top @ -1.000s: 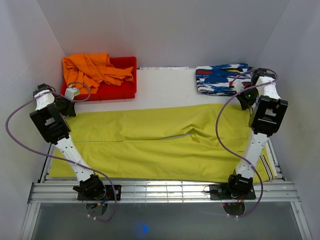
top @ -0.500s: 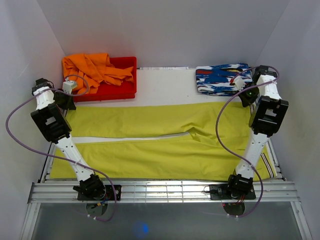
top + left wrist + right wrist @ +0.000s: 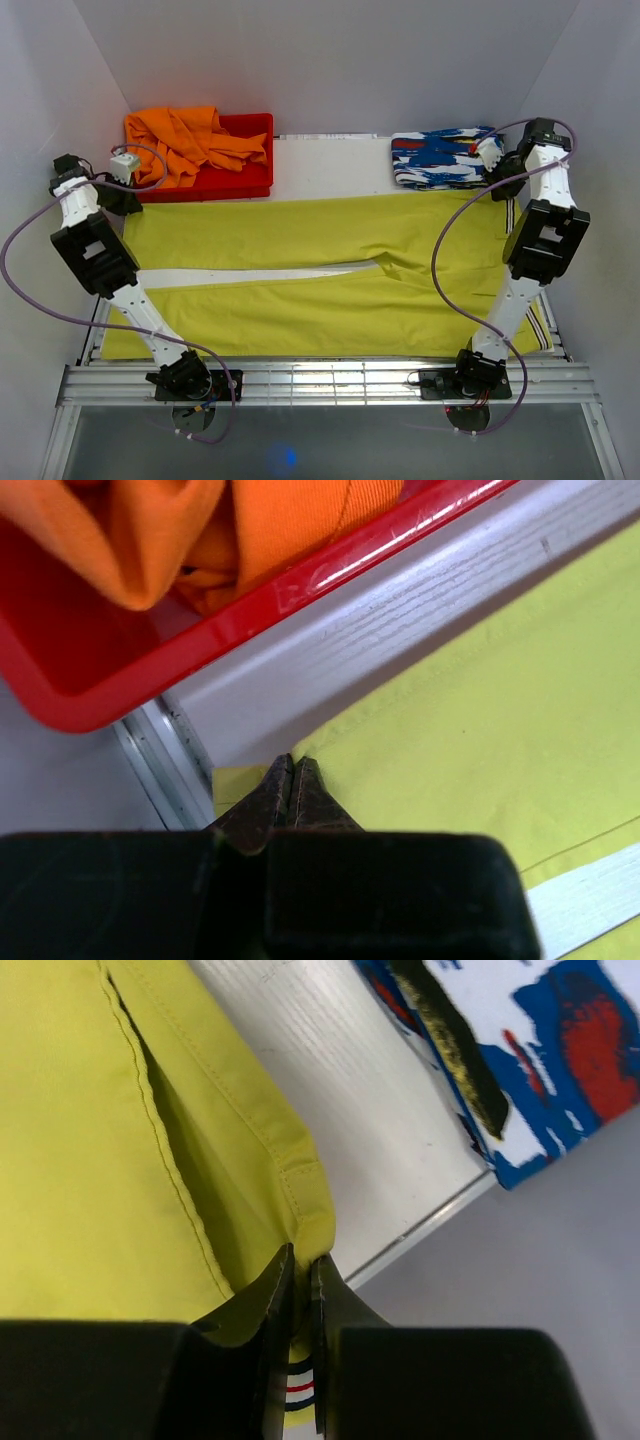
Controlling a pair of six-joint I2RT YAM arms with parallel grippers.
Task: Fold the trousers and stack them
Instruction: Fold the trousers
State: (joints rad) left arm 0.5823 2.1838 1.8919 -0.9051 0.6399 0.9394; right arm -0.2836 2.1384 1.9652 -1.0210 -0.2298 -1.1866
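The bright yellow-green trousers [image 3: 300,270] lie spread across the table, legs to the left and the striped waistband [image 3: 541,335] at the right. My left gripper [image 3: 122,202] is shut on the far leg's cuff corner; in the left wrist view the closed jaws [image 3: 290,768] pinch the yellow cloth [image 3: 480,730] at its corner. My right gripper [image 3: 503,190] is shut on the far waistband corner; in the right wrist view the jaws [image 3: 300,1265] clamp the yellow fabric [image 3: 80,1160], with the striped band [image 3: 300,1397] showing between them.
A red tray [image 3: 240,180] holding an orange garment [image 3: 175,135] stands at the back left, just beyond my left gripper. A folded blue, white and red patterned cloth [image 3: 440,158] lies at the back right, beside my right gripper. White walls close in on both sides.
Both grippers have moved toward the back of the table, pulling the trousers' far edge with them. The far leg has drawn away from the near leg and the gap between them has widened.
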